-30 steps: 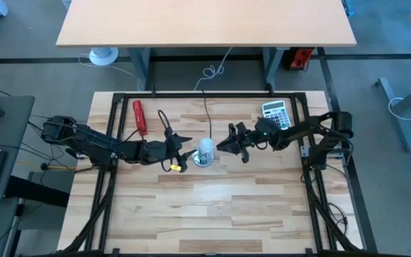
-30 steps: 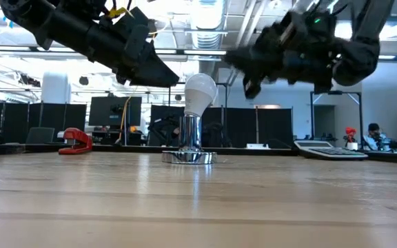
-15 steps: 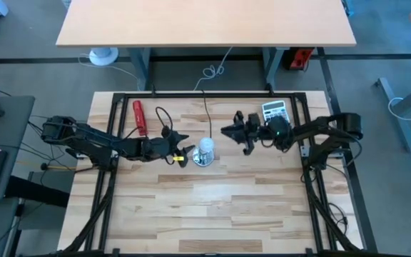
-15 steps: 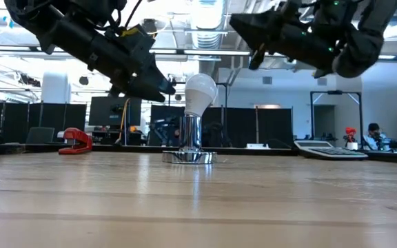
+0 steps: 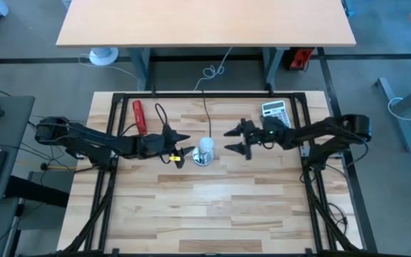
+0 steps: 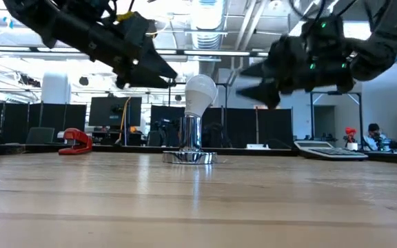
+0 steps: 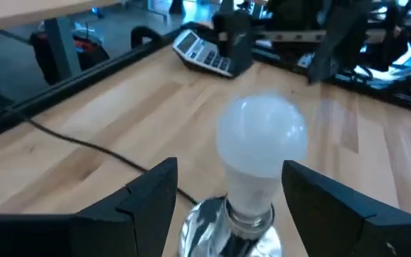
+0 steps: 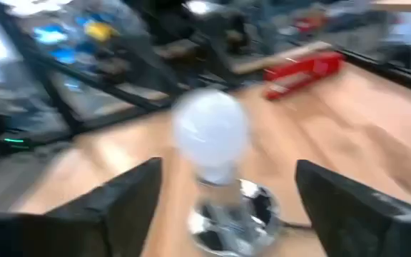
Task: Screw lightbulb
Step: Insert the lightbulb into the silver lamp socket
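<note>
At the centre of the high view the lightbulb [image 5: 206,146] stands upright in its socket [image 5: 204,158]. Both the left end effector [image 5: 182,148] and right end effector [image 5: 235,140] flank it open-fingered; an off-centre closure could tip the socket over.

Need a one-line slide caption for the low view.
Bulb upright in socket; left pincer and right pincer open on either side, neither touching it.

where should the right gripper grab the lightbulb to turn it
Probably the round white dome of the lightbulb, from its right side at bulb height. It stands upright in the metal socket, neck hidden, and the right gripper is open, level with it.
</note>
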